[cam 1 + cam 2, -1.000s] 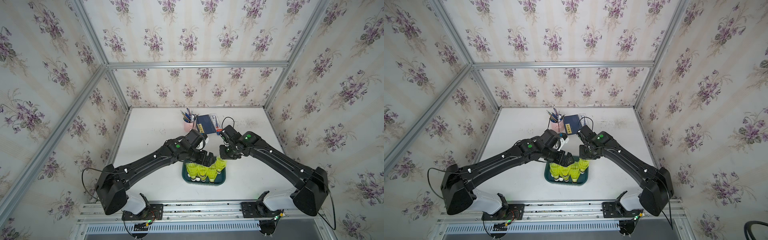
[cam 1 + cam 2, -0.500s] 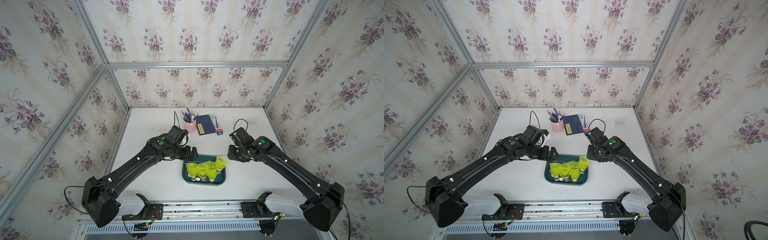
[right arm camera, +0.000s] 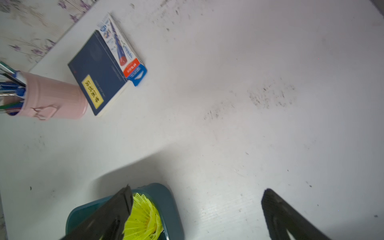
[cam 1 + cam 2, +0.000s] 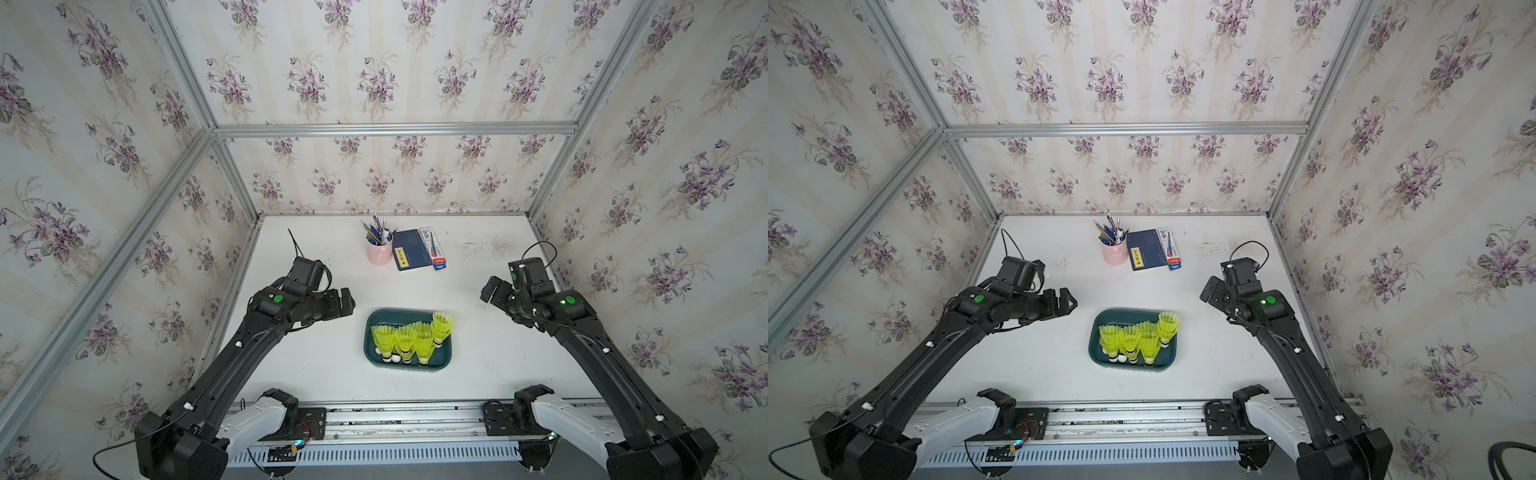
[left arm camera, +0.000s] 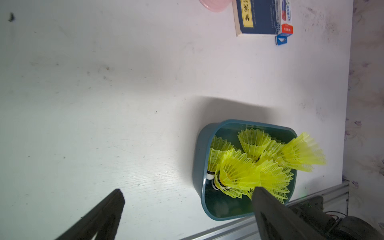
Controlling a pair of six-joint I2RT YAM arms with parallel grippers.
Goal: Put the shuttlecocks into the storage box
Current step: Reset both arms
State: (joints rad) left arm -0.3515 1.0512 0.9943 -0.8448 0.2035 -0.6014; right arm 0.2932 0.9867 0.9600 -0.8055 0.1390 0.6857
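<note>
White surface (image 4: 316,374) is left without loose shuttlecocks (image 4: 405,338); all are stood in the box (image 4: 399,311) at 6 o'clock. The left tool (image 4: 347,299), at its 10 o'clock, and the right tool (image 4: 486,291), at 2 o'clock, are now drawn back, spread wide and empty. The task is judged done.

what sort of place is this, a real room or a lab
Probably a robot test cell dressed as a room: floral wallpaper on an aluminium frame, two robot arms mounted on a rail, plus a pen cup and book.
</note>
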